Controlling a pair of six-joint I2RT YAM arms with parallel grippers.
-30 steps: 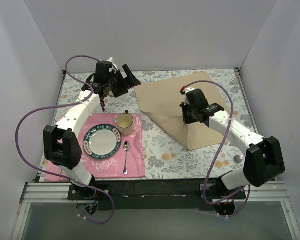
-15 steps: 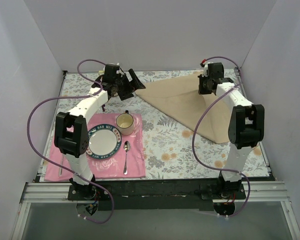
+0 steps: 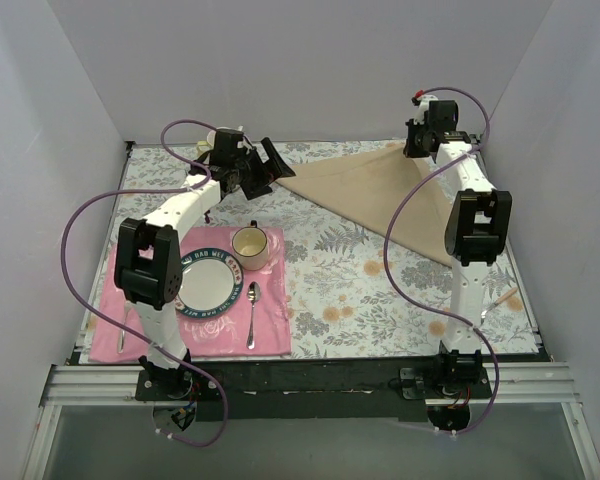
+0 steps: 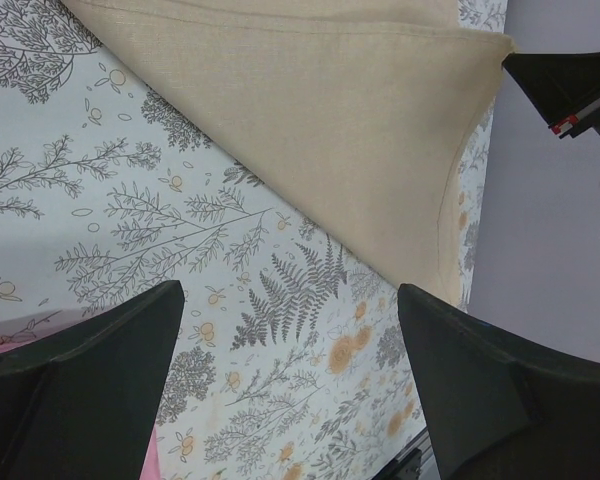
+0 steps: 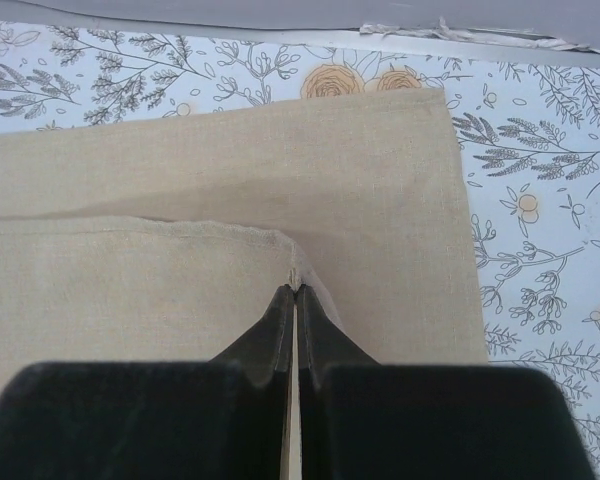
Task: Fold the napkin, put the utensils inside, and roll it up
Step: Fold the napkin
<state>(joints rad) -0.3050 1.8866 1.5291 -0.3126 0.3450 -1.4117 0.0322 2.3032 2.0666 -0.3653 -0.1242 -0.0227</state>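
Note:
The beige napkin [image 3: 380, 195] lies folded into a triangle at the back right of the table. My right gripper [image 3: 413, 152] is at the napkin's far right corner, and in the right wrist view [image 5: 296, 290] it is shut on a lifted corner of the cloth [image 5: 180, 270]. My left gripper [image 3: 268, 166] hovers open and empty by the napkin's left tip; in the left wrist view its fingers [image 4: 80, 390] are spread wide over the tablecloth, with the napkin [image 4: 310, 120] beyond. A spoon [image 3: 252, 312] lies on the pink placemat beside the plate.
A blue-rimmed plate [image 3: 208, 283] and a cream cup [image 3: 250, 245] sit on the pink placemat [image 3: 270, 330] at front left. Another slim piece lies at the placemat's left edge [image 3: 121, 338]. A thin stick [image 3: 502, 301] lies near the right wall. White walls close in on three sides.
My right gripper carried the napkin corner from mid-table to the far right corner, folding the cloth into a triangle. My left gripper shifted slightly right and stayed open.

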